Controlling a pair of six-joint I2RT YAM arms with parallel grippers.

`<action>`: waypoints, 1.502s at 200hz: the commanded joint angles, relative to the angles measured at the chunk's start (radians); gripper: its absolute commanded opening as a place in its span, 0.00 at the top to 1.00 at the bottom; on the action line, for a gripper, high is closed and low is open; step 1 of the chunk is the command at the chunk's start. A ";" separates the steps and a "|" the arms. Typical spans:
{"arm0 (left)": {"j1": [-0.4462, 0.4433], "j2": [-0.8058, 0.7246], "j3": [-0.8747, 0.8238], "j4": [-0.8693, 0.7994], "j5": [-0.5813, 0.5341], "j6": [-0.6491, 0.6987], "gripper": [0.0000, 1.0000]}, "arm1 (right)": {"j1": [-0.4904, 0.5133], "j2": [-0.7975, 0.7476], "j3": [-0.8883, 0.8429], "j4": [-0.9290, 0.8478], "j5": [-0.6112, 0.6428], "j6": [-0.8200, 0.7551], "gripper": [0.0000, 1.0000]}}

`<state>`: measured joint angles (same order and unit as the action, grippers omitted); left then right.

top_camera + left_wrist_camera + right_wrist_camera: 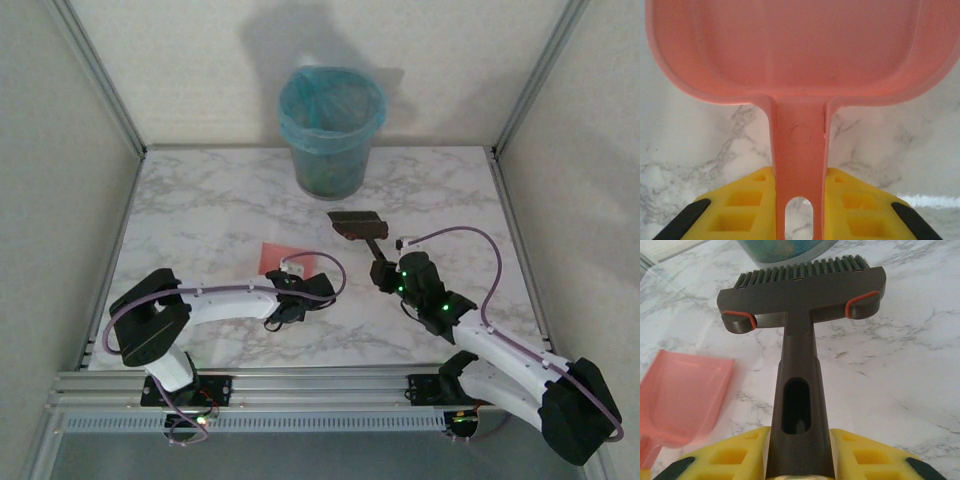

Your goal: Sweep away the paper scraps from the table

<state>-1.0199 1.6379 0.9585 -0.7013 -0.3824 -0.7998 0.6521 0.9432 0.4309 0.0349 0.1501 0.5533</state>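
The marble table [200,200] carries a bin [330,130] at twelve o'clock. The left gripper [800,205] clamps the dustpan [790,50] by its handle. The right gripper [800,460] grips the brush [805,285], with the dustpan at its eight o'clock. I cannot tell where the paper scraps lie. Best to keep the pan's lip flat and sweep low toward it.

Pink dustpan [800,45], dark brush [800,295], blue-lined bin [330,165]

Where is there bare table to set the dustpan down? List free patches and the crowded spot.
Free: the far-left corner of the table, between the left rail and the bin; the far-right corner, between bin and right rail; the near strip between left arm and right arm. Crowded: the middle, where dustpan and brush sit close.
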 commanded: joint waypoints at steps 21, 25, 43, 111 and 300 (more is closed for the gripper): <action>0.056 0.016 0.004 0.019 -0.006 0.050 0.91 | 0.001 0.041 0.062 0.062 -0.065 -0.031 1.00; 0.063 0.014 -0.001 0.017 -0.008 0.049 0.91 | 0.002 0.048 0.064 0.064 -0.069 -0.032 1.00; 0.097 -0.005 -0.024 0.023 -0.008 0.046 0.90 | 0.005 0.075 0.075 0.066 -0.088 -0.038 1.00; 0.175 -0.092 -0.090 0.003 -0.039 0.020 0.69 | 0.061 0.185 0.123 0.081 -0.122 -0.090 1.00; 0.220 -0.585 -0.145 -0.041 -0.162 -0.081 0.23 | 0.137 0.399 0.219 0.008 0.044 -0.078 0.84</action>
<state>-0.8089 1.0763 0.8349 -0.7288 -0.5037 -0.8532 0.7837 1.3418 0.6285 0.0658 0.1028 0.4351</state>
